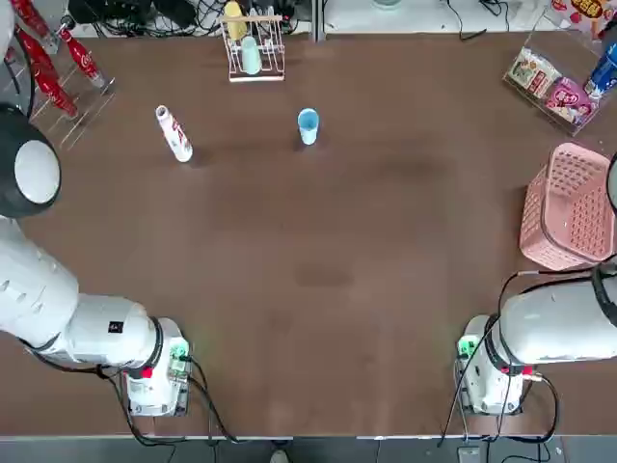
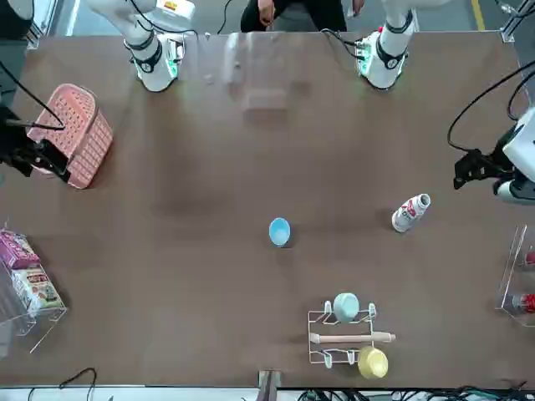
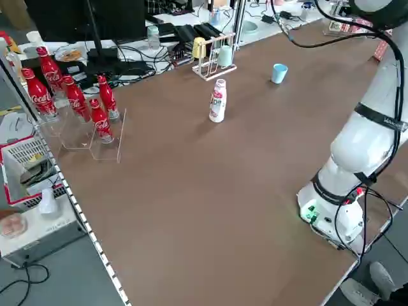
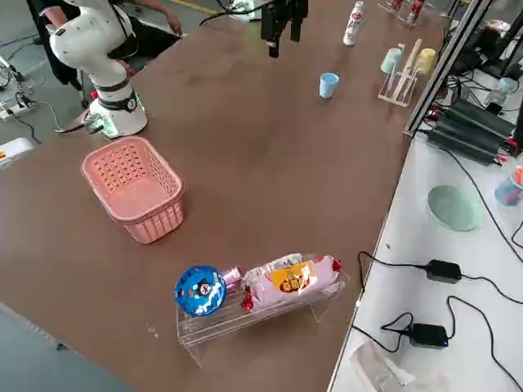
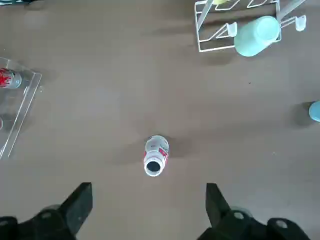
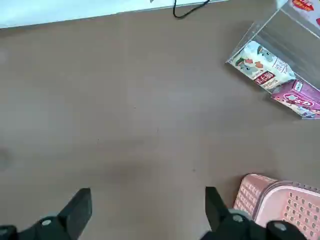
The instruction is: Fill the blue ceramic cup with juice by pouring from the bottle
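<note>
The blue ceramic cup stands upright at the far middle of the brown table, also seen in the front view. The bottle, white with red markings, stands upright to the cup's left. In the left wrist view the bottle sits on the table beyond my left gripper, which hangs open and empty above it, and the cup peeks in at the edge. My right gripper is open and empty over bare table beside the pink basket.
A wire rack with a mint cup and a yellow cup stands behind the blue cup. Red cola bottles fill a clear stand at far left. The pink basket and a clear tray of snack packets are at right.
</note>
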